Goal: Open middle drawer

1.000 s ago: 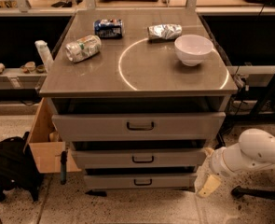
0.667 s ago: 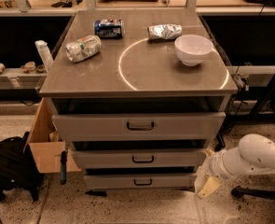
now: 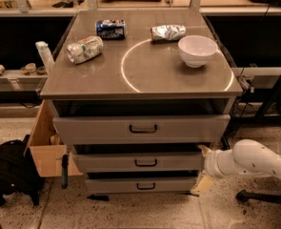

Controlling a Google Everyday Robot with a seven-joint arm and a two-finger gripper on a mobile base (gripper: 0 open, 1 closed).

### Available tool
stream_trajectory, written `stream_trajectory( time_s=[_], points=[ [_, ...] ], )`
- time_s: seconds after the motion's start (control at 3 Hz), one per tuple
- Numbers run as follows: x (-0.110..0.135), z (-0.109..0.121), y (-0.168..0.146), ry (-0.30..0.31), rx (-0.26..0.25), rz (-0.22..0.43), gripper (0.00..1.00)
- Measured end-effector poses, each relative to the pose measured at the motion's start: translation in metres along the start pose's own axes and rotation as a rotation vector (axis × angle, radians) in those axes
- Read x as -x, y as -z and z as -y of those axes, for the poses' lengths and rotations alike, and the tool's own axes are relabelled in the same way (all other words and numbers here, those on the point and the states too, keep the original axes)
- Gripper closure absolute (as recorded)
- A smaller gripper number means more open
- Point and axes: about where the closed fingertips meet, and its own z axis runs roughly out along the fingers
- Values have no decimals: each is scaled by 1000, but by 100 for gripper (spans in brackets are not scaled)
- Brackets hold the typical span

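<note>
The middle drawer (image 3: 106, 162) is the grey front of medium height in the cabinet, with a small dark loop handle (image 3: 145, 162) at its centre. It sits between the taller top drawer (image 3: 92, 129) and the slim bottom drawer (image 3: 111, 185). My gripper (image 3: 203, 168), on a white arm (image 3: 254, 163) coming in from the right, is at the right end of the middle drawer front. It is open, with one finger (image 3: 205, 150) near the drawer's top corner and the other (image 3: 201, 184) below it. It holds nothing.
On the cabinet top (image 3: 145, 75) lie a white bowl (image 3: 197, 50), a crushed can (image 3: 85, 49), a blue can (image 3: 110, 28) and a silver bag (image 3: 167, 32). A cardboard box (image 3: 45, 147) and black backpack (image 3: 9, 173) stand at the left. A chair base (image 3: 261, 197) is at the right.
My arm has moved left, bringing the gripper from beside the cabinet's lower right up against the right end of the middle drawer front. The drawers have not moved.
</note>
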Motion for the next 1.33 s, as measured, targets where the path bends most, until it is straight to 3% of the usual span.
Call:
stream_trajectory(
  time_s=[0.67,1.33],
  points=[
    [2,5,-17,-10,17,15,0],
    [-1,2,-40,-28,68,13,0]
  ],
)
